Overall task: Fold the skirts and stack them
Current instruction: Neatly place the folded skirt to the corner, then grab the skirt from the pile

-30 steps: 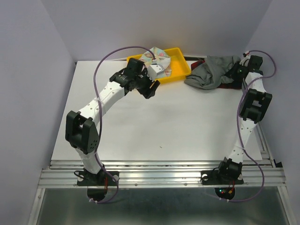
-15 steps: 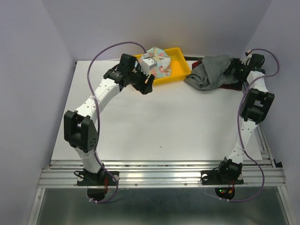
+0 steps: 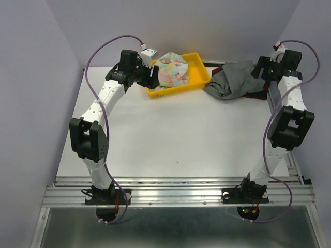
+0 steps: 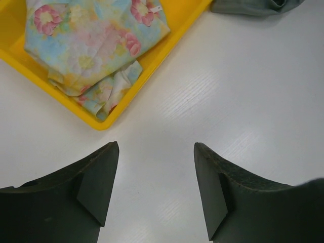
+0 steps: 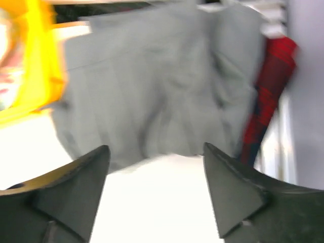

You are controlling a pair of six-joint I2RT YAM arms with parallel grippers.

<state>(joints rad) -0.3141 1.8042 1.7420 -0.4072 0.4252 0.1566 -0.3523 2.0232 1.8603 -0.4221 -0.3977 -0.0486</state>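
The floral skirt [image 4: 91,45] lies bunched in the yellow tray [image 4: 182,25] at the far edge of the table [image 4: 228,101]. Beside it, the grey skirt [image 5: 152,91] lies crumpled over the plaid skirt [image 5: 266,86]. The left claw [image 4: 154,187] hangs near the tray, fingers apart and empty. The right claw [image 5: 154,192], likewise spread, hangs by the grey skirt.

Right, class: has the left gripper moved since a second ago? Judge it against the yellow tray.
Yes. The left gripper has swung left and back, from in front of the yellow tray's near edge to its left end.
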